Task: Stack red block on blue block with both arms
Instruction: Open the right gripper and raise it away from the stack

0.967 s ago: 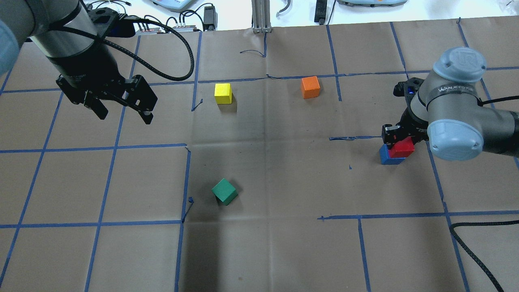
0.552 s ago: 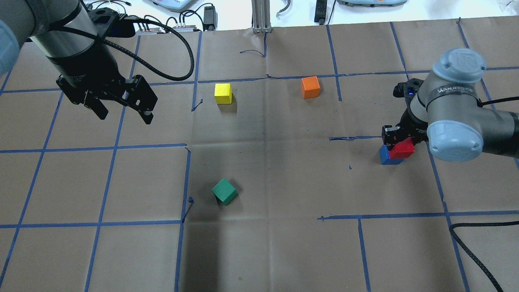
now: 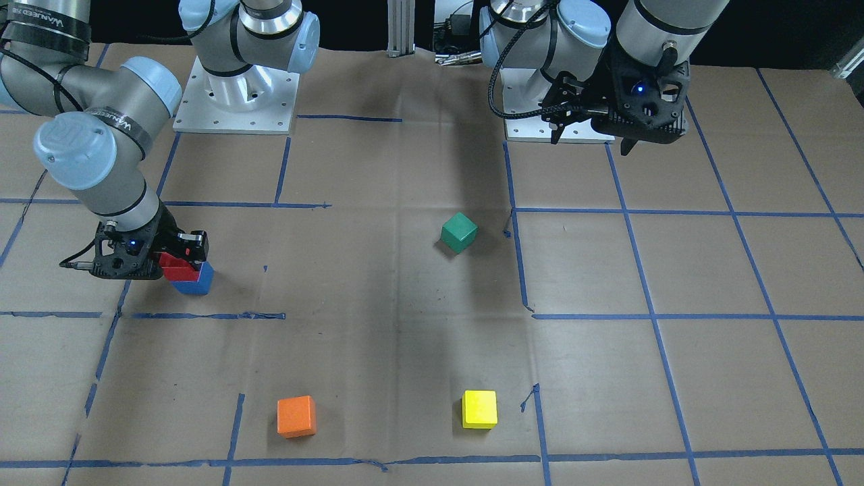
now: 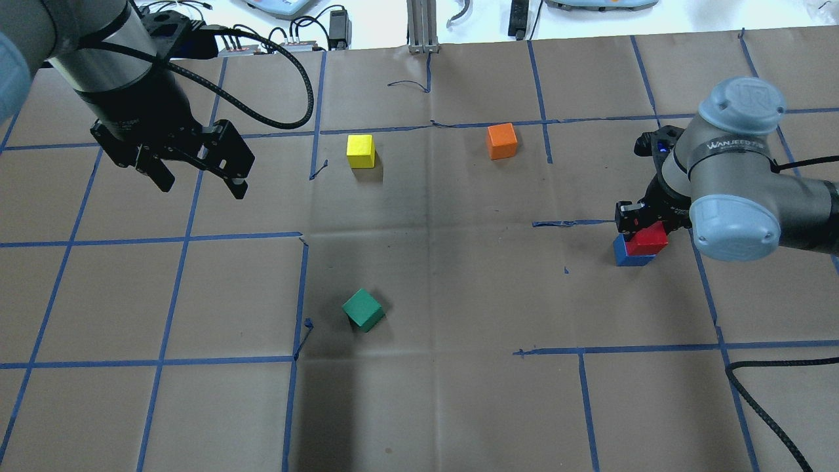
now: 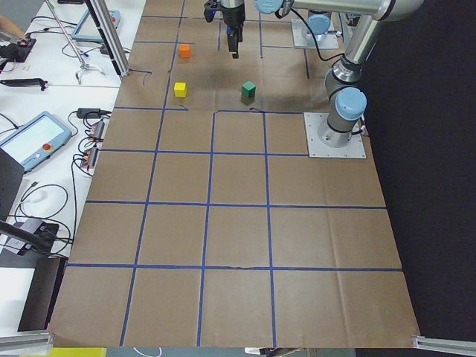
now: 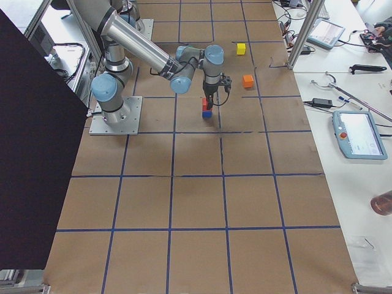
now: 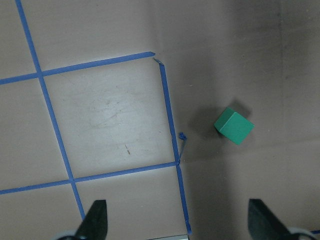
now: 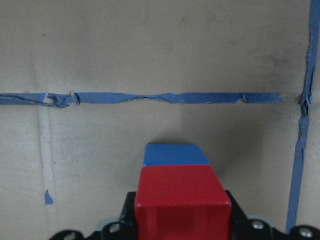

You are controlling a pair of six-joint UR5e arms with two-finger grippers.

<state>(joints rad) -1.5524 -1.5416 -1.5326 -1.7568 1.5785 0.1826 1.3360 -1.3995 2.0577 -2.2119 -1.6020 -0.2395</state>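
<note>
My left gripper (image 4: pixel 202 187) hangs spread and empty, well apart from the stack, and has not moved over the last second. My right gripper (image 4: pixel 645 228) has stayed still, pinching the red block (image 4: pixel 650 240) between its jaws. That block sits over the blue block (image 4: pixel 628 257), whose top shows just beyond it. I judge alignment nearly finished, with release next.
</note>
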